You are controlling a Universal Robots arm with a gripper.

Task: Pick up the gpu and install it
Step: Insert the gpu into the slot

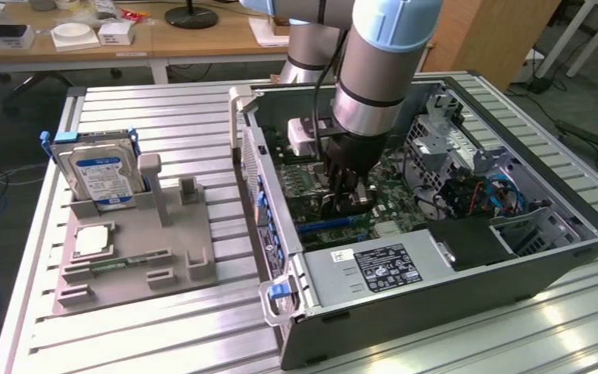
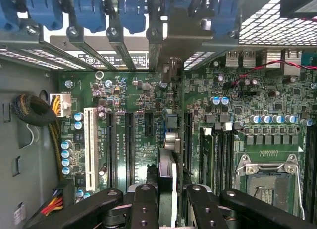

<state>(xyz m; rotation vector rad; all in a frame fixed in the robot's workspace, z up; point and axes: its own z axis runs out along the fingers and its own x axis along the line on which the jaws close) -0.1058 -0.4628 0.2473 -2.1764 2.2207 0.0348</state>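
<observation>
Gpu (image 2: 169,170) over the motherboard (image 2: 138,92), inside the case (image 1: 548,261)
My gripper (image 2: 168,201) pinches the gpu edge-on; I must hold it upright and press straight down, its slot is probably hidden beneath.

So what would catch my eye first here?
The big arm reaches down into an open computer case, where its tool grips the gpu edge-on over the green motherboard. On the exterior view's left, a grey tray holds a hard drive standing upright.
</observation>
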